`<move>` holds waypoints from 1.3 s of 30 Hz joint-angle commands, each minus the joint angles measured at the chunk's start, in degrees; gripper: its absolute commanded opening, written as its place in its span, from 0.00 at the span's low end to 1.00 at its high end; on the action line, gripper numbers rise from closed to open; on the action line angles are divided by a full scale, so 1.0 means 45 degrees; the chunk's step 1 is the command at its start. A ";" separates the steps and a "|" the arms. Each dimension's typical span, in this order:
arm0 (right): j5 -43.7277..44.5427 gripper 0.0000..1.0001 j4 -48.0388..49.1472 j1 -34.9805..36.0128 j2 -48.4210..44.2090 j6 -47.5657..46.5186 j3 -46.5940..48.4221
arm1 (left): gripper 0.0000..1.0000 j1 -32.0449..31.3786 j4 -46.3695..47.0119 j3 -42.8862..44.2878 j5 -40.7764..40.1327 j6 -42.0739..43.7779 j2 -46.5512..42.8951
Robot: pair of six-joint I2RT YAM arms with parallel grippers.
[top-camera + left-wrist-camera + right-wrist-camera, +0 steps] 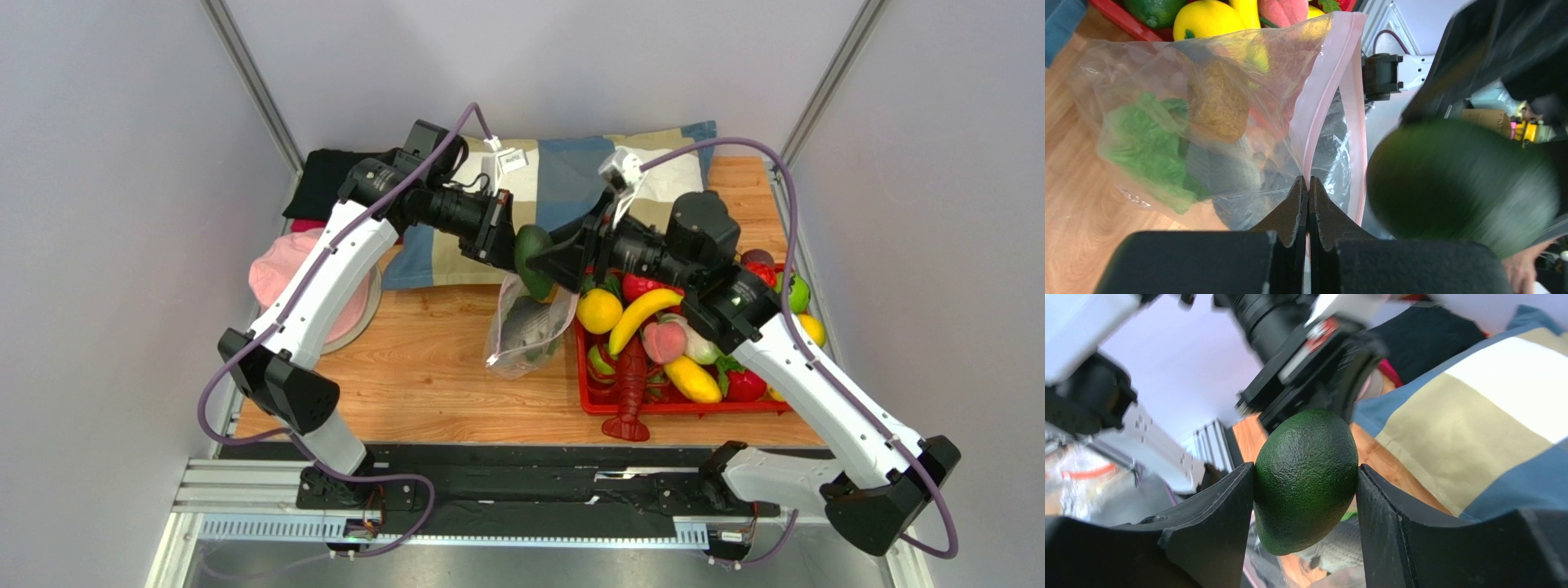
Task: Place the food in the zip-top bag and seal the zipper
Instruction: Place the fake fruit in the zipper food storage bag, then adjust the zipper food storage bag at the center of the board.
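My left gripper [1309,180] is shut on the pinkish zipper [1324,98] rim of the clear zip-top bag [528,328] and holds its mouth up and open. Inside the bag I see the green lettuce [1146,147], an orange-brown round fruit [1219,101] and the grey fish [1352,545]. My right gripper [1306,478] is shut on the dark green avocado [1306,478] and holds it just above the bag's mouth. The avocado also shows in the top view [532,255] and, blurred, in the left wrist view [1462,184].
A red tray [687,408] with several toy foods, among them a banana [643,314] and a red lobster [628,386], stands right of the bag. A checked pillow [558,184] lies behind, pink and black cloths [288,263] at the left.
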 commanded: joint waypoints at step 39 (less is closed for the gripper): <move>0.5493 0.72 -0.4958 0.2282 -0.1066 0.0138 -0.1015 | 0.00 0.0979 0.1513 -0.1481 0.2062 -0.1559 -0.0272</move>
